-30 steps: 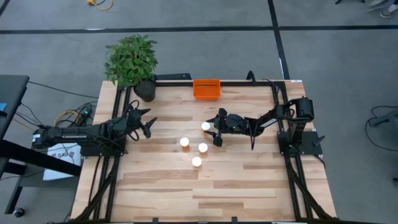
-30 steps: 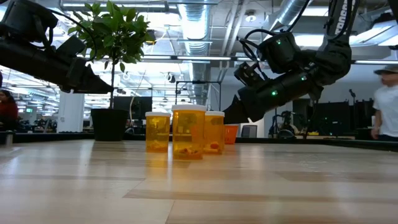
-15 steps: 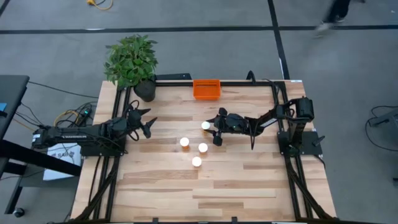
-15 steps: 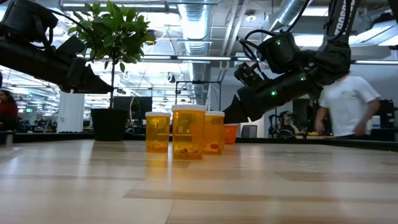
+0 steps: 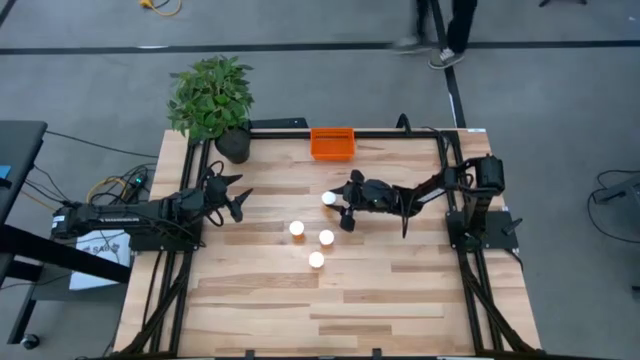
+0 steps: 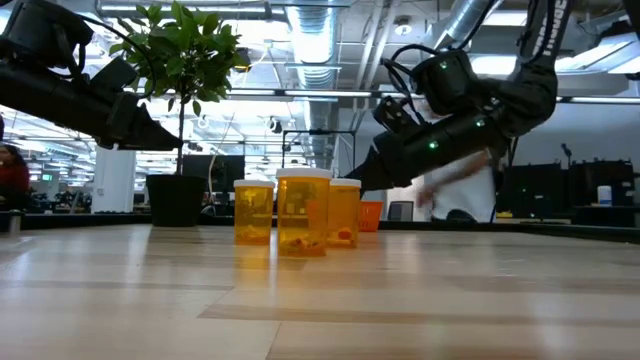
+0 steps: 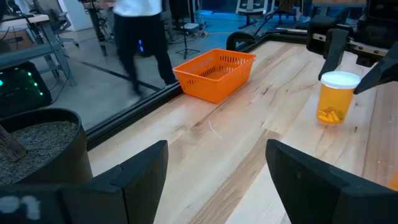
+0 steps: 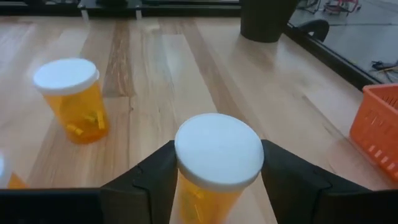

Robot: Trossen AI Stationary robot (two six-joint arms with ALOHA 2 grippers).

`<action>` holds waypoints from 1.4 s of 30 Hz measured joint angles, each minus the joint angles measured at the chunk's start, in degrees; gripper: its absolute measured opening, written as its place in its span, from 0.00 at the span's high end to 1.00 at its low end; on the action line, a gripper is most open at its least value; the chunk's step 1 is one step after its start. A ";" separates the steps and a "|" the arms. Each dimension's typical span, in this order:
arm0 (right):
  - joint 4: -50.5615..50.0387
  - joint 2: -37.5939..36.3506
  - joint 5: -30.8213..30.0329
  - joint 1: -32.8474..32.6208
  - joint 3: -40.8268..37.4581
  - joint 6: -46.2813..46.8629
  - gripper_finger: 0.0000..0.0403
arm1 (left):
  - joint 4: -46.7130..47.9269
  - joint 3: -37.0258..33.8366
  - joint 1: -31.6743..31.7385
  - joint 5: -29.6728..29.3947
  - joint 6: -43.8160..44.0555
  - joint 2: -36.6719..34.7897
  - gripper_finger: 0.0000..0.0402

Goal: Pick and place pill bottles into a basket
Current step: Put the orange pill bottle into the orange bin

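Three pill bottles with white caps and orange bodies stand upright on their bases at mid-table. A further pill bottle stands upright between the fingers of my right gripper, which is shut on it. The low view hides this bottle behind the others. The orange basket sits at the far edge. My left gripper waits open at the table's left side, with nothing between its fingers. My right gripper pinches the pill bottle's white cap between its two fingers, one on each side. The fingers come nearly level from the table's right side. The bottle stays upright; whether its base is off the table, I cannot tell.
A potted plant in a dark pot stands at the far left corner, left of the basket. Bare wood lies between the held bottle and the basket. A person walks beyond the far edge.
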State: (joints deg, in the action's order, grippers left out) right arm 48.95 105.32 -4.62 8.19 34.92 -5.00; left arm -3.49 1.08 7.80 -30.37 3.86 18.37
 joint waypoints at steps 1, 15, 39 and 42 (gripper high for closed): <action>-0.14 0.00 0.02 0.15 0.27 0.00 0.52 | 0.00 0.00 0.00 0.02 0.00 0.00 0.35; -3.77 -1.40 0.20 3.82 3.47 -1.09 0.52 | 0.00 0.00 0.01 0.00 0.00 0.00 0.35; -23.90 -16.93 2.46 12.19 10.74 -7.53 0.49 | 0.00 0.00 0.02 0.02 0.00 0.00 0.35; -24.95 -17.18 5.81 14.68 11.98 -7.51 0.50 | -0.01 0.00 0.00 0.02 0.00 0.00 0.35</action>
State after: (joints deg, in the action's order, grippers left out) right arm 24.00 88.14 1.19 22.88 46.91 -12.51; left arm -3.50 1.08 7.80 -30.35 3.86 18.37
